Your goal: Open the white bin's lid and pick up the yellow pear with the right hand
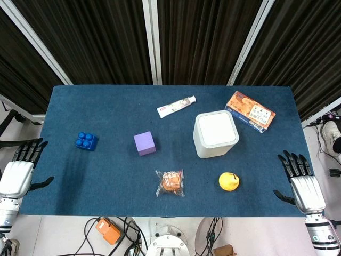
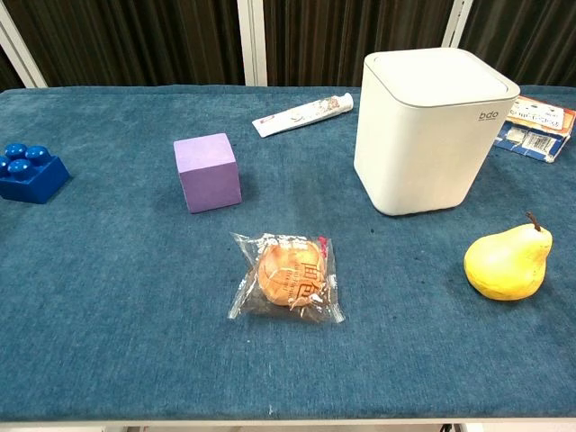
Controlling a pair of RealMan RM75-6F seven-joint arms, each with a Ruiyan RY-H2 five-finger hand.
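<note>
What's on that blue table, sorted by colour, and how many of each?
White: 2, bin, toothpaste tube
Orange: 2, snack box, wrapped pastry
Blue: 1, toy brick
Purple: 1, cube
Yellow: 1, pear
Total: 7

- We're looking at a lab or robot test room, not a home.
- A table (image 1: 106, 176) covered in blue felt stands before dark pleated curtains (image 1: 202, 37) with white frame posts (image 1: 153, 40).
- Loose cables (image 1: 114, 237) and an orange device (image 1: 108, 230) lie on the pale floor below.
- Unrelated props are spaced out on the cloth.
</note>
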